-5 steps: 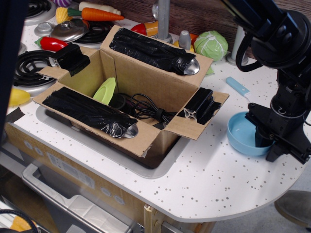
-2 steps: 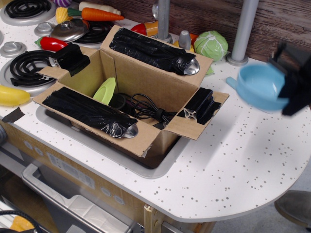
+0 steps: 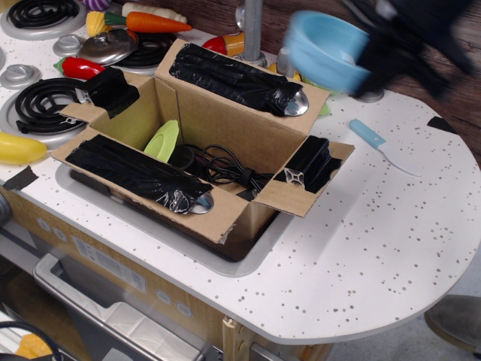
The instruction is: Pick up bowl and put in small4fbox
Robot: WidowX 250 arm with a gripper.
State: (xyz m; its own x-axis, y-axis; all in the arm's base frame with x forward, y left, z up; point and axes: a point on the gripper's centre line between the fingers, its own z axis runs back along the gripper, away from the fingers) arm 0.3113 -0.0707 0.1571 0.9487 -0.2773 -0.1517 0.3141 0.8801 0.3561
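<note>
Plastic, cardboard and tape on a speckled table

The bowl [image 3: 325,51] is looking like smooth, glossy plastic, though blurred; the small4fbox [image 3: 197,135] is showing matt corrugated cardboard under wrinkled, shiny black tape; the table [image 3: 376,248] is gleaming faintly.

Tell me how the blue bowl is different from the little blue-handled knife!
The bowl is round and deep; the knife is long, thin and flat. The bowl is up in the air, tilted, held by the blurred gripper near the box; the knife lies on the white counter. The bowl looks much bigger than the knife. Both share the same light-blue colour.
</note>
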